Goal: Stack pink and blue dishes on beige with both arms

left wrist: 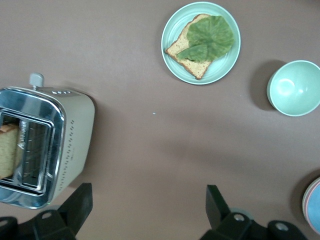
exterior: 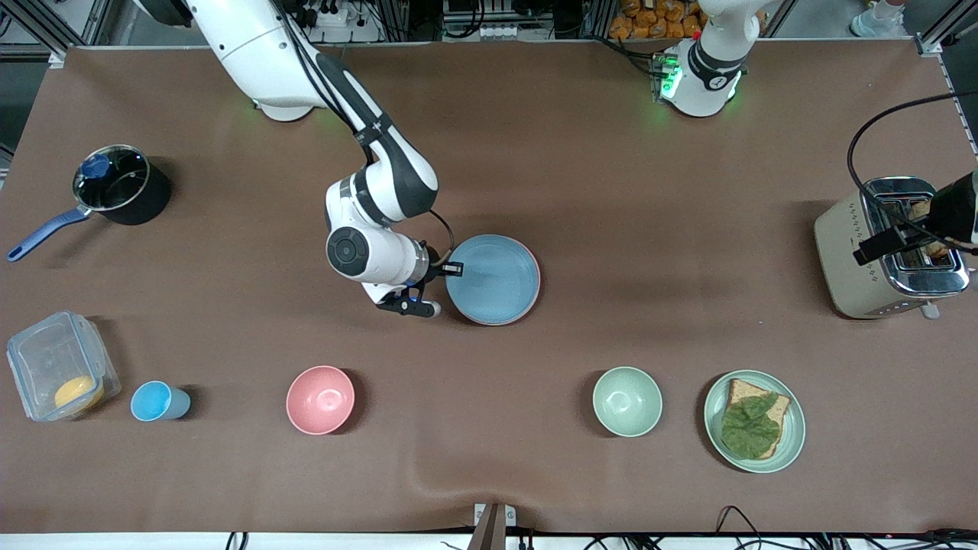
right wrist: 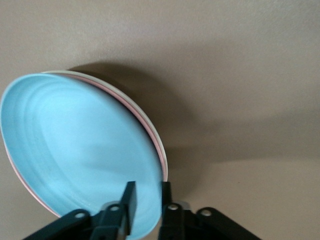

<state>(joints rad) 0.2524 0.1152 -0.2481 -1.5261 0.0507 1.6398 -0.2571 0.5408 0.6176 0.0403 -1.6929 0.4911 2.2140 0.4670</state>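
The light blue plate (exterior: 493,279) lies on top of a stack at the middle of the table. Under it the pink plate (exterior: 538,279) shows only as a thin rim. In the right wrist view the blue plate (right wrist: 75,150) leaves visible the pink plate's rim (right wrist: 111,93) and the beige plate's rim (right wrist: 60,73), which is the lowest of the stack. My right gripper (exterior: 451,269) (right wrist: 148,197) is letting go of the blue plate's rim at the edge toward the right arm's end. My left gripper (exterior: 879,248) (left wrist: 148,192) moves open and empty, high over the toaster.
A toaster (exterior: 890,252) stands at the left arm's end. Nearer the front camera than the stack are a green plate (exterior: 795,428) with toast and lettuce, a green bowl (exterior: 627,401), a pink bowl (exterior: 320,399), a blue cup (exterior: 157,401) and a clear container (exterior: 61,374). A lidded pot (exterior: 118,183) sits at the right arm's end.
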